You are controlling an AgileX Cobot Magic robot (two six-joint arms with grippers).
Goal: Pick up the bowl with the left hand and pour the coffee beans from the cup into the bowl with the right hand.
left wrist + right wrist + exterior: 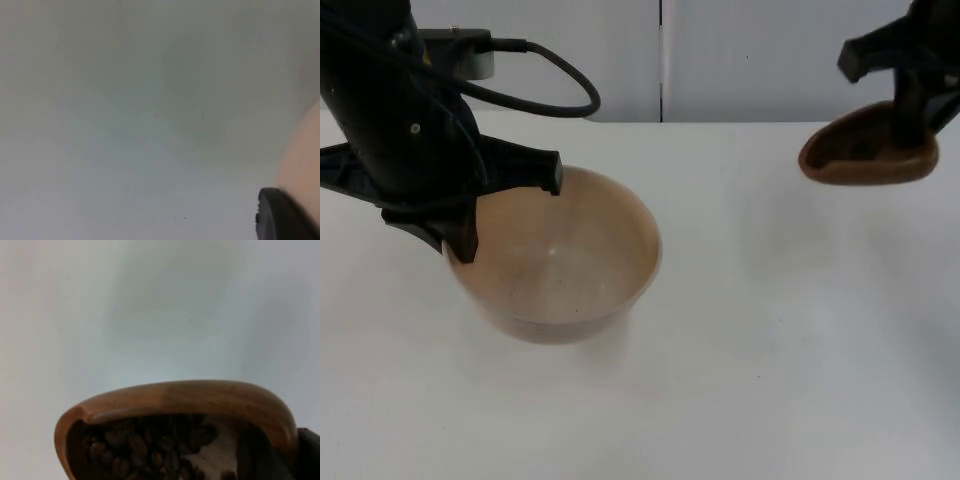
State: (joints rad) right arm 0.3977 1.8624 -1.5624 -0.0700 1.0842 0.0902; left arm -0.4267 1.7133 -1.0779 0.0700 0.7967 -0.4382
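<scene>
A wide tan bowl hangs a little above the white table at the left, casting a shadow under it, and nothing lies inside it. My left gripper is shut on the bowl's left rim; in the left wrist view a black fingertip rests against the pale bowl wall. At the far right, my right gripper is shut on a brown wooden cup held off the table. The right wrist view looks into the cup, where dark coffee beans lie. Cup and bowl are well apart.
The white table stretches between the two arms and toward the front. A grey partition wall closes off the back edge.
</scene>
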